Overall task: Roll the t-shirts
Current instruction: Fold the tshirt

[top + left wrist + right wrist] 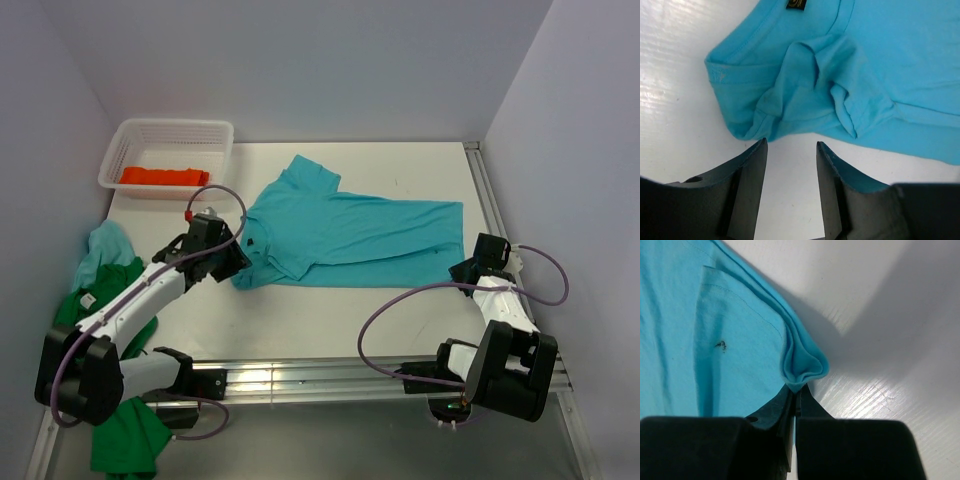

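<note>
In the lower left of the top view a green shirt (125,445) lies at the near edge of the table (420,170). A little higher, a second turquoise shirt (105,248) is crumpled on it. The left gripper (236,262), left of centre, has its jaws half apart and holds nothing. Its tips are just before the folded left corner of the turquoise shirt (350,235), which lies spread across the middle. At right, the right gripper (462,268) is closed on this shirt's bunched corner. In the upper left a basket (215,135) holds an orange-red shirt (160,176).
</note>
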Controlling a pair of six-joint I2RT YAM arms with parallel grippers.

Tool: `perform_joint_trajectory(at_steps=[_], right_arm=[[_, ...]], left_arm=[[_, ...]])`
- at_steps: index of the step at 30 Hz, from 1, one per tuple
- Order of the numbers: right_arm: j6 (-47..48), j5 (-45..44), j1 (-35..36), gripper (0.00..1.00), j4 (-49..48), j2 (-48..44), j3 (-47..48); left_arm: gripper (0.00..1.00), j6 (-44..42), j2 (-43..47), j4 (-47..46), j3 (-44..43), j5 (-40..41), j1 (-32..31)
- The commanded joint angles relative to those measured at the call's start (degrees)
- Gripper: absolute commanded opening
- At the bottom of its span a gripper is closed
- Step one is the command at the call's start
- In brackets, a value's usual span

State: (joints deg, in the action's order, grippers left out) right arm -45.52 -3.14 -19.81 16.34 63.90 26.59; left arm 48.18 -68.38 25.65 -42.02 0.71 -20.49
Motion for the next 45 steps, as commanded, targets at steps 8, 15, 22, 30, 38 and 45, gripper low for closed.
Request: perform_joint_trajectory(at_steps=[8,15,22,30,38,45], right_arm=[[0.87,1.11,-0.40,0.00,-1.31,0.70,-0.40],[0.96,1.73,-0.40,0.00,-1.57,0.53,-0.57],[1.31,2.26,-0.40,0.00,-1.75,0.53,-0.66],[2.01,2.87,-0.40,0.00,-2.36,1.58,-0.22],[2.27,2.79,-0.31,0.00,-2.45,1.58,-0.22],[2.36,4.10,-0.40,0.00,-2.63,1.93,-0.22]], left_arm=[[0.49,3.58,-1.84,-4.99,6.25,-1.85,-0.69],[0.46,1.13,-3.95,-5.43,5.11,2.45,-0.69],[0.45,-0.19,-5.89,-4.99,3.61,6.31,-0.69],[0.46,-6.16,-3.69,-11.92,4.66,4.22,-0.69],[0.40,-7.23,-6.14,-15.19,5.11,2.89,-0.78],[0.41,-8.01,-9.58,-16.95,4.93,-0.27,-0.69]])
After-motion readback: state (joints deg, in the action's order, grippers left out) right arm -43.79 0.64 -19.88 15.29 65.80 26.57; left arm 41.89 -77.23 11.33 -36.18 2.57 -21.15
